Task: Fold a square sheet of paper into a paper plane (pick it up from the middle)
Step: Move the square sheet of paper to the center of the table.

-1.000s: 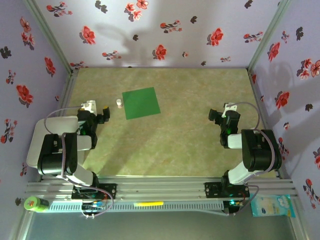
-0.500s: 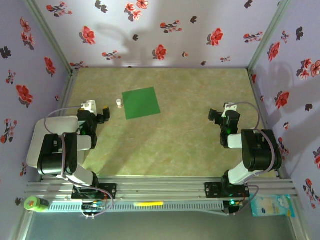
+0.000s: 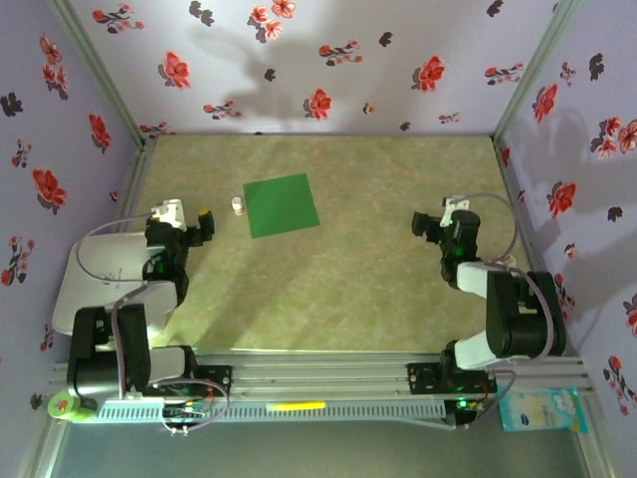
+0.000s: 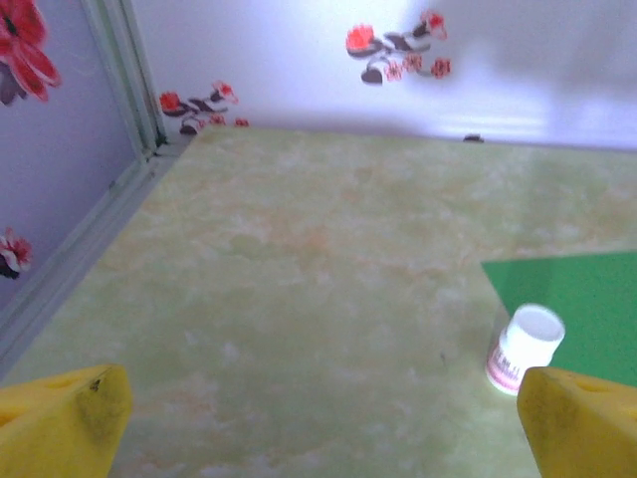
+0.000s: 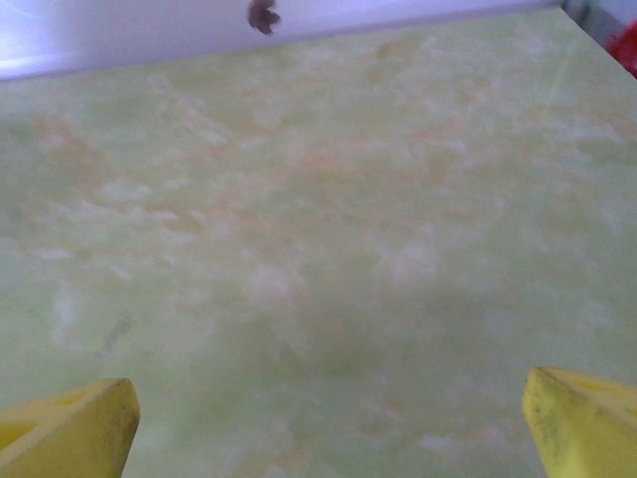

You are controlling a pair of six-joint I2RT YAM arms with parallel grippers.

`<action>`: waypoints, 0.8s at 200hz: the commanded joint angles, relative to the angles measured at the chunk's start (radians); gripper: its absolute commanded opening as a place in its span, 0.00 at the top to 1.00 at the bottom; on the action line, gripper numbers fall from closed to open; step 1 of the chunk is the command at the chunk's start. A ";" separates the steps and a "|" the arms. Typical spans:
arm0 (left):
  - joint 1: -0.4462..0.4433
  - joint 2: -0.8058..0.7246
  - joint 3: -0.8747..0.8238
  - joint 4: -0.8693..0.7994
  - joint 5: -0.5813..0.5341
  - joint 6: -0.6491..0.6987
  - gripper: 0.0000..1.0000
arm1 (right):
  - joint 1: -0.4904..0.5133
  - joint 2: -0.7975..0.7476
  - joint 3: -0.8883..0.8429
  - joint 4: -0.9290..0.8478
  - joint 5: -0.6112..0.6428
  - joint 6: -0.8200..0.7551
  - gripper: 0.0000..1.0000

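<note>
The square sheet of paper (image 3: pixel 282 205) is seen lying flat and unfolded on the table (image 3: pixel 348 279), toward 11 o'clock from the table's middle in the top view. A small white bottle (image 3: pixel 237 204) is parked right at the sheet's 9 o'clock edge, just beside it. The left gripper (image 3: pixel 199 225) is sat at about 9 o'clock of the sheet, near the bottle, jaws spread wide with nothing between them. In its wrist view the bottle (image 4: pixel 526 349) and a corner of the green paper (image 4: pixel 582 294) are caught out toward 3 o'clock. The right gripper (image 3: pixel 426 224) is found well apart at the sheet's 4 o'clock, also wide open and empty, with bare tabletop seen between its yellow fingertips (image 5: pixel 70 423).
</note>
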 commanded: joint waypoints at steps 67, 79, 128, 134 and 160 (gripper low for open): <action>0.010 -0.154 0.333 -0.697 0.287 -0.373 0.01 | -0.008 -0.044 0.260 -0.412 -0.613 0.606 0.01; -0.002 -0.142 0.344 -0.697 0.363 -0.429 0.05 | 0.008 -0.036 0.228 -0.306 -0.650 0.676 0.01; -0.238 -0.001 0.503 -0.854 0.362 -0.370 0.09 | 0.135 0.000 0.264 -0.433 -0.586 0.628 0.01; -0.276 0.036 0.538 -0.885 0.340 -0.356 0.09 | 0.148 -0.002 0.259 -0.427 -0.577 0.636 0.01; -0.398 0.217 0.683 -1.003 0.222 -0.340 0.08 | 0.187 -0.029 0.229 -0.408 -0.531 0.672 0.01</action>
